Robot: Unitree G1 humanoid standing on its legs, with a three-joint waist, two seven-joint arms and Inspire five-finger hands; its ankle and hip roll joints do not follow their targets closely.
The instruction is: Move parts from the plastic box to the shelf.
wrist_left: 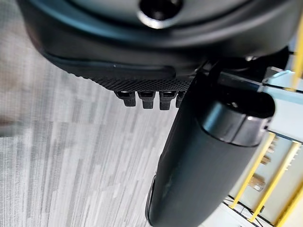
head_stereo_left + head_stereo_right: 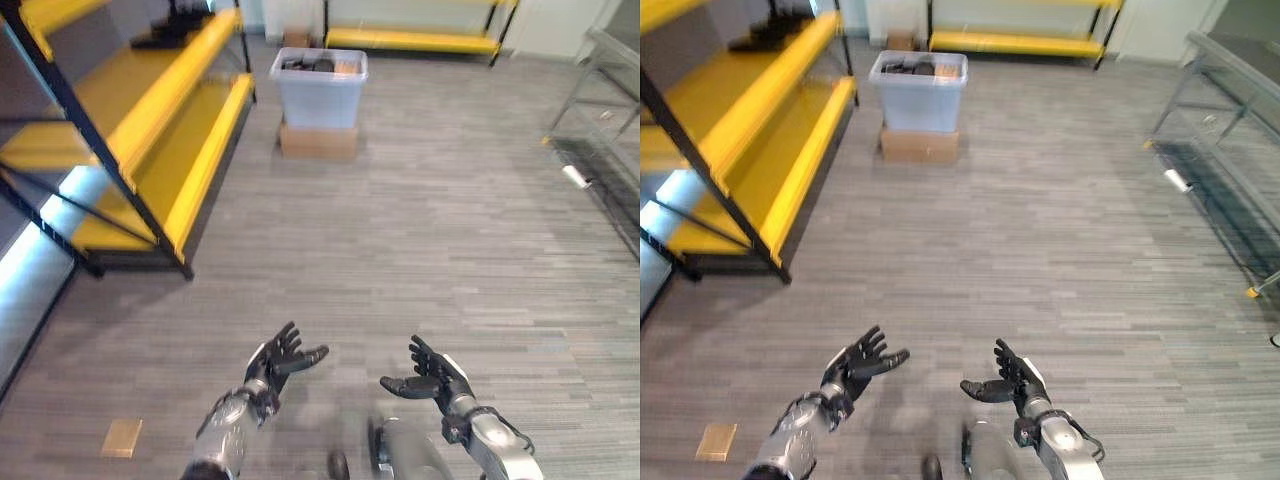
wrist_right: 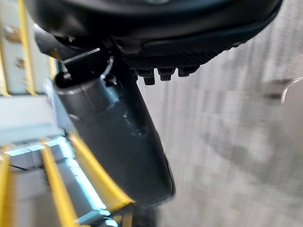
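Left eye view: left hand [image 2: 283, 358] and right hand [image 2: 430, 378] are spread wide, holding nothing. Dark parts [image 2: 308, 64] lie in the plastic box [image 2: 319, 88], far ahead beside the yellow shelf [image 2: 150, 110].

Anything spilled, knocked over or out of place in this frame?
Little stands out. The plastic box sits upright on a cardboard box, dark parts inside. A flat brass-coloured plate is set in the floor near the left hand. Both it and the right hand are open, holding nothing.

Shelf [image 2: 170, 95] yellow, dark frame; plastic box [image 2: 318, 92] translucent blue-grey; floor [image 2: 420, 230] grey-striped.
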